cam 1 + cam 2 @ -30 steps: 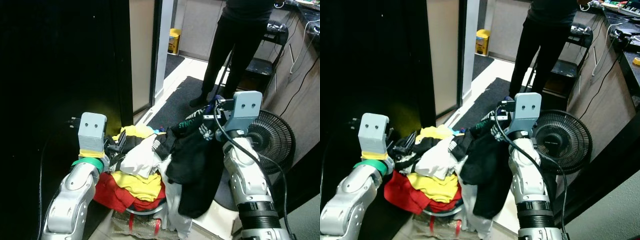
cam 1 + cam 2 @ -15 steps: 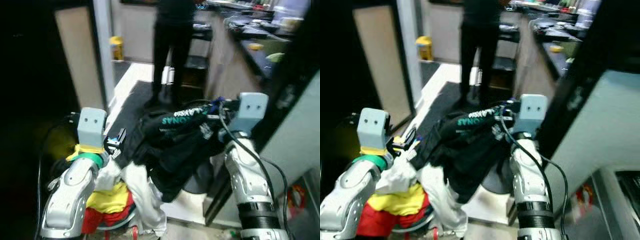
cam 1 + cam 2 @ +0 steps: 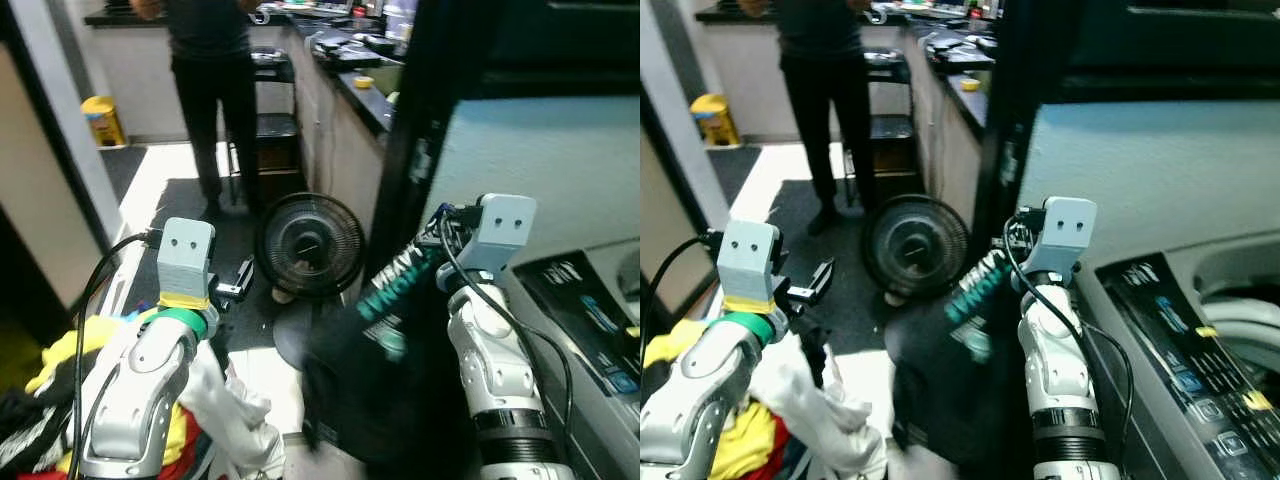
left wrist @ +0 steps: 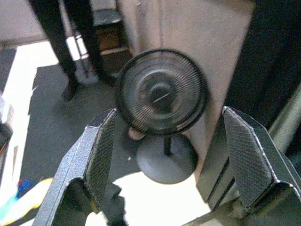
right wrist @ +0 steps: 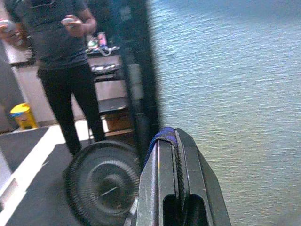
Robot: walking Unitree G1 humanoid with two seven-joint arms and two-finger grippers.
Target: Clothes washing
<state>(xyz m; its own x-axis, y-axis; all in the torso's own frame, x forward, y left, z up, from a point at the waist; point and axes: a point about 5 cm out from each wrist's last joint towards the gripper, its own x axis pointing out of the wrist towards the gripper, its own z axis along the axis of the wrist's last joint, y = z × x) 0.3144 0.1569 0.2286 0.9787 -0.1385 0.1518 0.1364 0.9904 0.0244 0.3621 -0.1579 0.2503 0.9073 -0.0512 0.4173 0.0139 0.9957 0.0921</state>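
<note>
Your fan (image 3: 309, 243) stands on the floor ahead, the person (image 3: 213, 70) behind it, the washing machine (image 3: 1200, 350) at your right.

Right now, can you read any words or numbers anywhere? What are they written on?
Teal letters on the black garment hanging from the right gripper: too blurred and tilted to read.
Small blue and white labels on the washing machine's control panel: too small to read.
Yellow container on the floor near the person: any print is too small to read.
Standing fan: no text to be seen.
</note>
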